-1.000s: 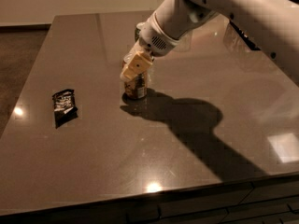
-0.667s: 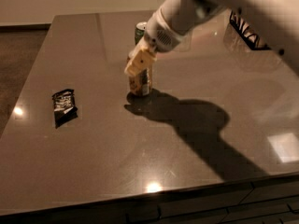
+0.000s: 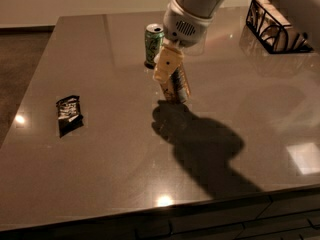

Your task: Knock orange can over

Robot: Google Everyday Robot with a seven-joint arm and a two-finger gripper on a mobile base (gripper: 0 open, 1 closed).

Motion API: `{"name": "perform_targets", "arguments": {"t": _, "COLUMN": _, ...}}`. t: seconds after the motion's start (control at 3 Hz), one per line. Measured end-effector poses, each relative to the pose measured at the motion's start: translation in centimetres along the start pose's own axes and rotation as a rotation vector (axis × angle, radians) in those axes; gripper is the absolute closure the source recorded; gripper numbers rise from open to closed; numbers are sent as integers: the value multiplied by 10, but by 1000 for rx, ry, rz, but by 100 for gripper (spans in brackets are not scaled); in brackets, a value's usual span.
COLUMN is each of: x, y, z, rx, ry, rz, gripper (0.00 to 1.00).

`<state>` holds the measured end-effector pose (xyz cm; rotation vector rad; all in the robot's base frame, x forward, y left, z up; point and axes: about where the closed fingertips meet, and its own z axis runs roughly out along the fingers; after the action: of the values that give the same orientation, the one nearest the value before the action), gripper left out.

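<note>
The orange can (image 3: 177, 88) stands on the dark table (image 3: 100, 159) near its middle, leaning with its top towards the left. My gripper (image 3: 167, 70) hangs from the white arm right at the can's upper part and covers its top, touching or almost touching it. The green can (image 3: 154, 44) stands upright just behind the gripper, apart from the orange can.
A black snack packet (image 3: 69, 115) lies at the left of the table. A black wire basket (image 3: 274, 26) stands at the back right corner. The arm's shadow falls on the table in front of the orange can.
The gripper and the orange can have moved to the right together. The can now leans instead of standing straight. The green can has come into full view behind the arm.
</note>
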<state>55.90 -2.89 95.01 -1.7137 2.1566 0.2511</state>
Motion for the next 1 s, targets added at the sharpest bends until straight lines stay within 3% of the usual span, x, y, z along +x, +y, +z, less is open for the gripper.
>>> {"name": "perform_targets", "arguments": {"t": 0.33, "x": 18, "y": 11, "z": -10, "rx": 14, "ry": 182, "rz": -76, "gripper": 100}}
{"name": "perform_targets", "arguments": {"t": 0.67, "x": 31, "y": 16, "z": -7, "rx": 9, "ry": 286, "rz": -136, "gripper": 83}}
{"name": "perform_targets", "arguments": {"t": 1.0, "x": 36, "y": 21, "z": 8, "rx": -41, "ry": 316, "rz": -186, "gripper": 59}}
